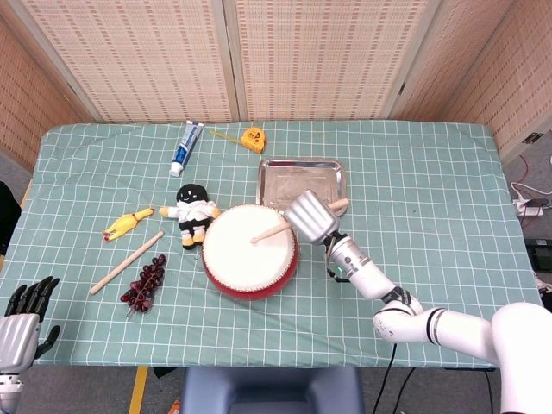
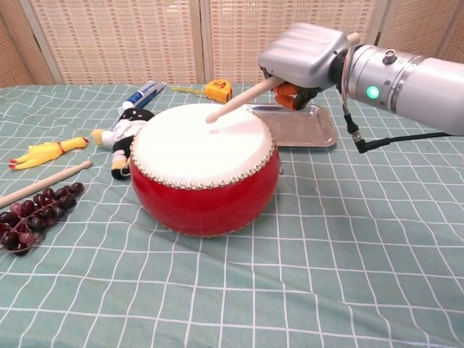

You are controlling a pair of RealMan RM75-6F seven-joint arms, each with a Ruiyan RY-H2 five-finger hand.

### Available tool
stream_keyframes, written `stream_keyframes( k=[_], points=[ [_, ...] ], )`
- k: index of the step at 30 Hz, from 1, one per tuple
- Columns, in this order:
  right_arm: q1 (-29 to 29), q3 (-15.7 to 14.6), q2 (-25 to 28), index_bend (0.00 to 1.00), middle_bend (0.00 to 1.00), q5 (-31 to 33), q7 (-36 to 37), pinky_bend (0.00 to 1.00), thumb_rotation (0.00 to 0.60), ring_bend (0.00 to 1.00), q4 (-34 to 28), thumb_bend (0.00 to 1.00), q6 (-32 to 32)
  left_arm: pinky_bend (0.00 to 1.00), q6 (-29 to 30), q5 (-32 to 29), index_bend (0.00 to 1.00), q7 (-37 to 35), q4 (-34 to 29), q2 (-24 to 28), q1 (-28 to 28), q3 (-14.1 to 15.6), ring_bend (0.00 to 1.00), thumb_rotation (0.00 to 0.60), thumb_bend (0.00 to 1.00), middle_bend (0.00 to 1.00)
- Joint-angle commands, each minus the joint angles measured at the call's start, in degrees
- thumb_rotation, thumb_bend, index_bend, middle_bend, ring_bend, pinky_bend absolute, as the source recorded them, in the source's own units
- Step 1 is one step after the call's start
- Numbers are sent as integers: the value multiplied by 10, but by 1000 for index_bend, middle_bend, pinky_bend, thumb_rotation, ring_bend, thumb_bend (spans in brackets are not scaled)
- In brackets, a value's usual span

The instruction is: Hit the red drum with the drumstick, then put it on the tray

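The head view looks steeply down from high above the near edge, taking in the whole surface (image 1: 431,172). The chest view sits low and close, facing forward; both share the red drum (image 2: 205,171) — and the tray (image 2: 297,125) behind it.

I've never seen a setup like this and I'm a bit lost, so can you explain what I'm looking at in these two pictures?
It is a two-armed robot at a table covered with a checked cloth. One picture looks down from its head, the other looks forward from its chest. Its right hand holds a drumstick with the tip at the white skin of a red drum. Its left hand holds nothing, down at the table's near corner. Behind the drum sits a metal tray. Also lying about: a doll, a rubber chicken, grapes, a second stick, a toothpaste tube and a tape measure.
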Motion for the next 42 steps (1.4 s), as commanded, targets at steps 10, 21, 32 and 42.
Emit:
stream_keyframes(
  k=[10,21,32,42],
  points=[
    [-7,-16,-9,1000,1000,0,28,1000,600,1000,40,526,-1,20,-3,-2,80,-1,3,-2,0,1,82,600,311,51],
    [-20,3,-26,1000,1000,3,105,1000,600,1000,37,527,24,20,-2,-4,80,-4,5,-3,2,1,83,600,311,51],
    [-26,-1,-30,1000,1000,11,159,1000,600,1000,45,526,5,20,-2,-4,80,-7,9,-4,3,1,83,600,311,50],
    [-20,-23,-51,1000,1000,-20,88,1000,600,1000,86,527,28,20,-6,-5,80,-6,9,-5,2,1,83,600,311,51]
  ],
)
